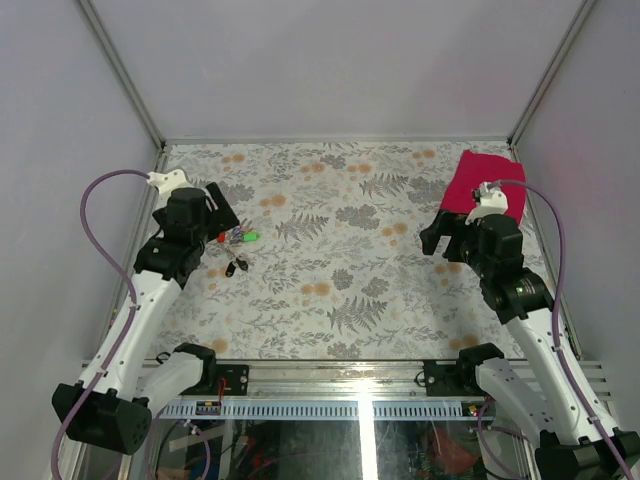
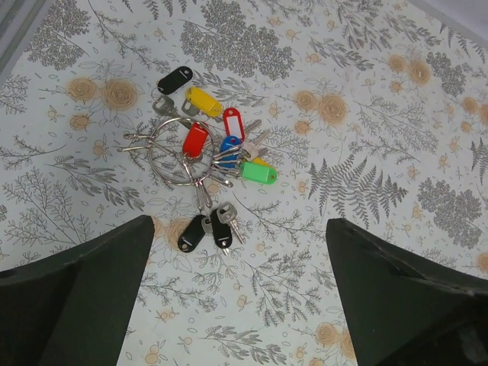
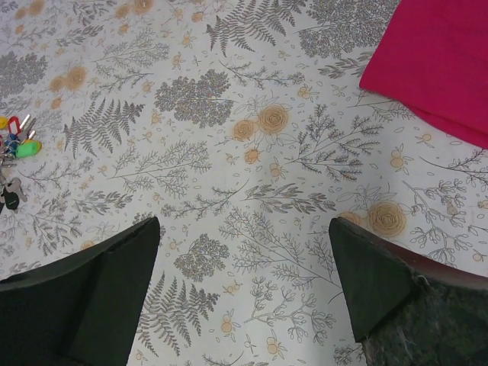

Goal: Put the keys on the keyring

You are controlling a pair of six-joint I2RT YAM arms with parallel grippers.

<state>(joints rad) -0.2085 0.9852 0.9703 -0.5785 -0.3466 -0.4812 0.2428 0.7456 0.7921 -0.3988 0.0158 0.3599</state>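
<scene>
The keys [image 1: 240, 238] lie below, not touching, the left arm [image 1: 183, 228].

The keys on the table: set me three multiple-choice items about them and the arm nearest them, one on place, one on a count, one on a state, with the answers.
1. Where do the keys lie on the table?
A. In its far right corner
B. On its left side, before the left end effector
C. At its very middle

2. How many black key tags show in the left wrist view?
A. None
B. Six
C. Three

3. How does the left end effector stand?
A. Open, holding nothing
B. Shut on a key
C. Shut, holding nothing

Answers:
1 B, since the top view shows the pile at the left, just past the left arm's tip.
2 C, since one lies at the pile's top and two at its bottom.
3 A, since its fingers stand wide apart and touch no key.
</scene>
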